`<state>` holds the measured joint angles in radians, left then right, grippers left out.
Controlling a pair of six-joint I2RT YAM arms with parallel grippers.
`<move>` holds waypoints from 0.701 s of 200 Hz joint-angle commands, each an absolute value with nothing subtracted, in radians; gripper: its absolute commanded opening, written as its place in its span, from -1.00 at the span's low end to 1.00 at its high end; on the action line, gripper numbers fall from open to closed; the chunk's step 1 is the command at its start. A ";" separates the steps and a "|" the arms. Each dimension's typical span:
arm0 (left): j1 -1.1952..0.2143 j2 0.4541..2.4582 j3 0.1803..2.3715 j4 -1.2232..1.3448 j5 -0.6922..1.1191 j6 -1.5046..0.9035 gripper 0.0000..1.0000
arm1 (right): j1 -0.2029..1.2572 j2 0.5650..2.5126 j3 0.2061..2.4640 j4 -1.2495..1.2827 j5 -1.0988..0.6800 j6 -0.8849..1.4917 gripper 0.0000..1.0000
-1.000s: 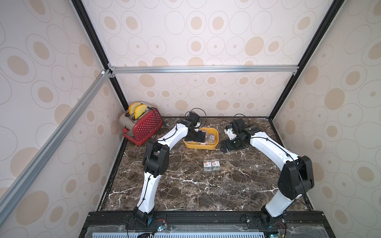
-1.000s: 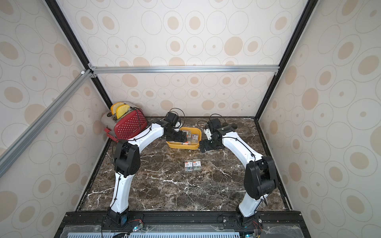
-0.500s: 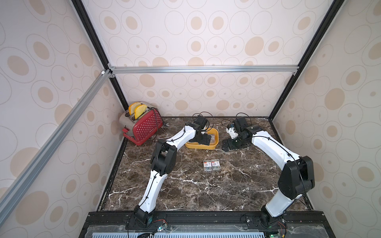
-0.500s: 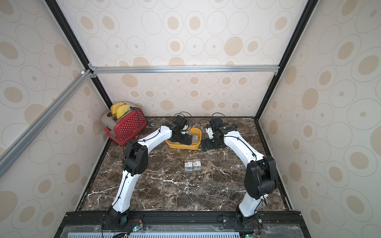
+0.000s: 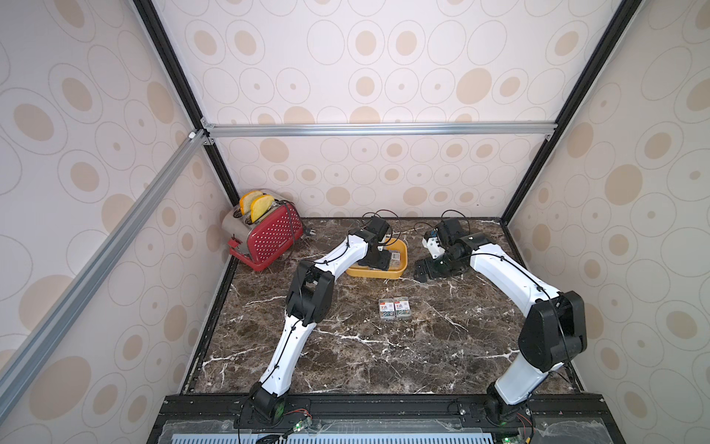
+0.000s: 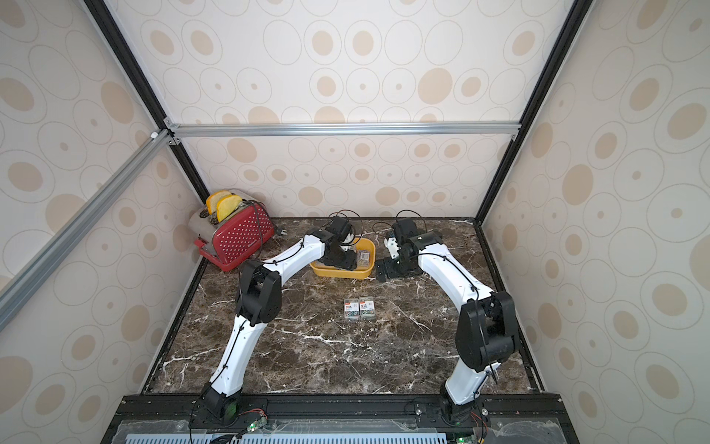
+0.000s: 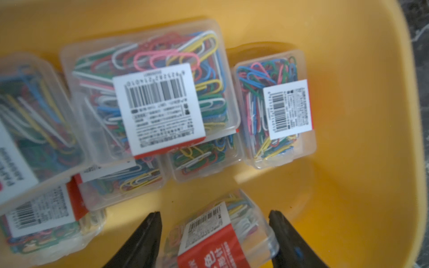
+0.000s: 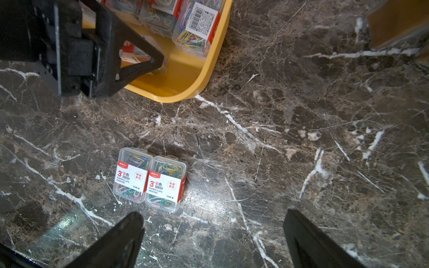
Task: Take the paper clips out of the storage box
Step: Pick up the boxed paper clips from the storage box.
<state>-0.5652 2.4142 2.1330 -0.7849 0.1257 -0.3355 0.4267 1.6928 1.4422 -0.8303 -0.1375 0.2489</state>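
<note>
Left gripper (image 7: 214, 213) astride 1 clip box (image 7: 220, 236) beside tub's (image 7: 348, 116) pile (image 7: 160, 106), grip unclear; right gripper (image 8: 213, 214) agape.

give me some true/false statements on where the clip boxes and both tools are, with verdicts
1. Two paper clip boxes lie side by side on the marble table, outside the yellow tub. True.
2. The left tool hangs over bare table. False: it is inside the tub, straddling a clip box.
3. The right tool holds a box. False: it is open and empty.
4. The tub is empty. False: several stacked boxes remain.
5. A red toaster holds toast slices. True.
</note>
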 commanded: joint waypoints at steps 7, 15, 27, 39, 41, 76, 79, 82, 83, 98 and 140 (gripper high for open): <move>-0.572 2.422 2.163 -0.810 0.122 -0.320 -0.07 | 0.419 1.681 1.434 -0.837 -0.147 0.239 1.00; -0.572 2.413 2.159 -0.811 0.121 -0.315 -0.14 | 0.419 1.681 1.434 -0.836 -0.149 0.239 1.00; -0.571 2.400 2.158 -0.816 0.118 -0.307 -0.25 | 0.419 1.681 1.432 -0.833 -0.151 0.240 1.00; -0.571 2.388 2.157 -0.821 0.117 -0.295 -0.37 | 0.418 1.681 1.432 -0.830 -0.156 0.241 1.00; -0.570 2.385 2.157 -0.821 0.118 -0.294 -0.39 | 0.418 1.681 1.432 -0.830 -0.156 0.241 1.00; -0.560 2.351 2.155 -0.824 0.134 -0.282 -0.54 | 0.420 1.684 1.436 -0.824 -0.166 0.245 1.00; -0.560 2.347 2.156 -0.824 0.137 -0.284 -0.54 | 0.419 1.683 1.436 -0.824 -0.167 0.245 1.00; -0.558 2.344 2.156 -0.826 0.140 -0.285 -0.53 | 0.420 1.683 1.436 -0.823 -0.167 0.245 1.00; -0.558 2.342 2.155 -0.826 0.141 -0.286 -0.53 | 0.418 1.683 1.436 -0.822 -0.167 0.245 1.00; -0.547 2.321 2.160 -0.827 0.165 -0.297 -0.53 | 0.419 1.681 1.439 -0.819 -0.172 0.246 1.00; -0.508 2.257 2.179 -0.821 0.283 -0.365 -0.51 | 0.418 1.677 1.453 -0.808 -0.189 0.251 1.00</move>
<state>-0.5362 2.3474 2.1330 -0.8066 0.1970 -0.3206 0.4255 1.6928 1.4422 -0.8177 -0.1665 0.2493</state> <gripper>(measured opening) 0.696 0.994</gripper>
